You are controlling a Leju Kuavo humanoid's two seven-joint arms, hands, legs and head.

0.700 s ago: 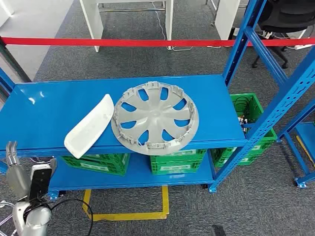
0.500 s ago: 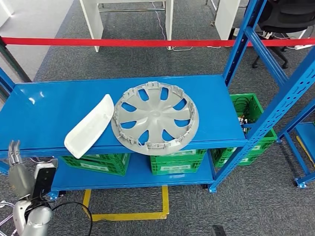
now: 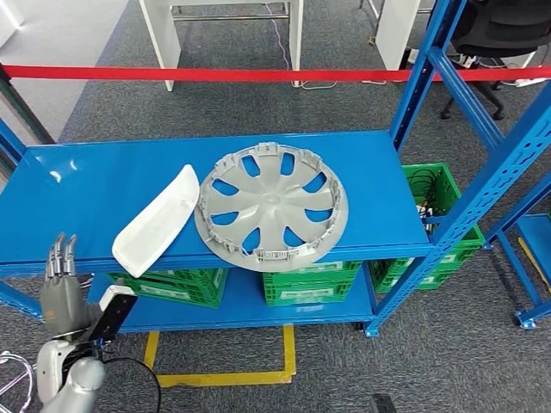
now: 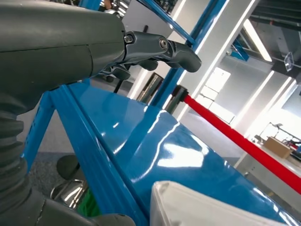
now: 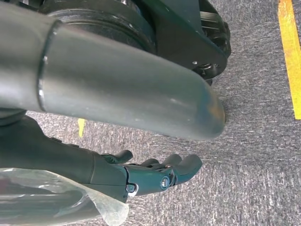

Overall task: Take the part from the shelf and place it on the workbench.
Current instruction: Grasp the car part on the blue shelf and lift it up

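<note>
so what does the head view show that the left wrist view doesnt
Head view alone: the grey wheel cover lying flat on the blue shelf, green crates on the level below, and the yellow floor marking. Left wrist view alone: a close look along the left hand's dark fingers stretched out above the shelf edge, holding nothing. Both: the left hand, the white curved part, the blue shelf and the red barrier tape.

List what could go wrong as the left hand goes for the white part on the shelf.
The white part overhangs the shelf front edge, so a nudge from the left hand may tip it off. It also sits right against the wheel cover, which could be pushed along with it.
</note>
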